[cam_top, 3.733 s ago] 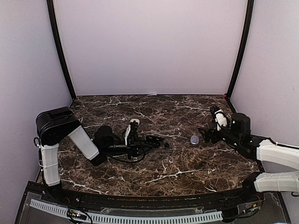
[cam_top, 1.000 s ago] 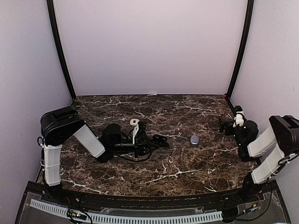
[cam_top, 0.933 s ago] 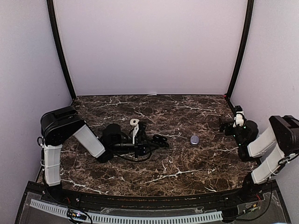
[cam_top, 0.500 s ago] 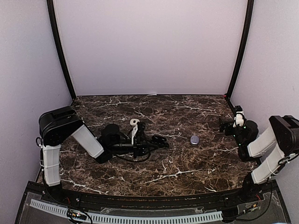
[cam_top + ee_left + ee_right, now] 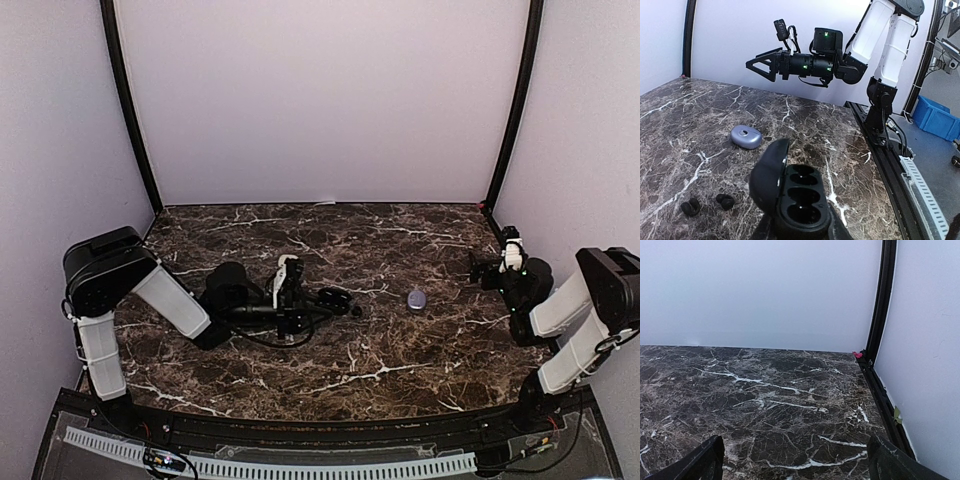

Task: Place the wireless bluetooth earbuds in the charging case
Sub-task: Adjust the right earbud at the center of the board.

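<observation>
My left gripper (image 5: 801,226) is shut on the base of a black charging case (image 5: 799,196); its lid stands open to the left and both wells are empty. Two dark earbuds (image 5: 690,206) (image 5: 725,201) lie on the marble near the case. In the top view the left gripper (image 5: 316,304) holds the case (image 5: 336,299) low over the table's middle left; the buds are too small to make out there. My right gripper (image 5: 800,462) is open and empty, at the right edge (image 5: 482,270), far from the case.
A closed lavender oval case (image 5: 746,136) lies on the marble beyond the black case, also seen in the top view (image 5: 416,298). The dark marble table (image 5: 790,390) is bounded by white walls and black corner posts (image 5: 881,305).
The right arm has pulled back from near the lavender case to the right edge. In the last second the left arm drew back leftward a little, still holding the open black case.
</observation>
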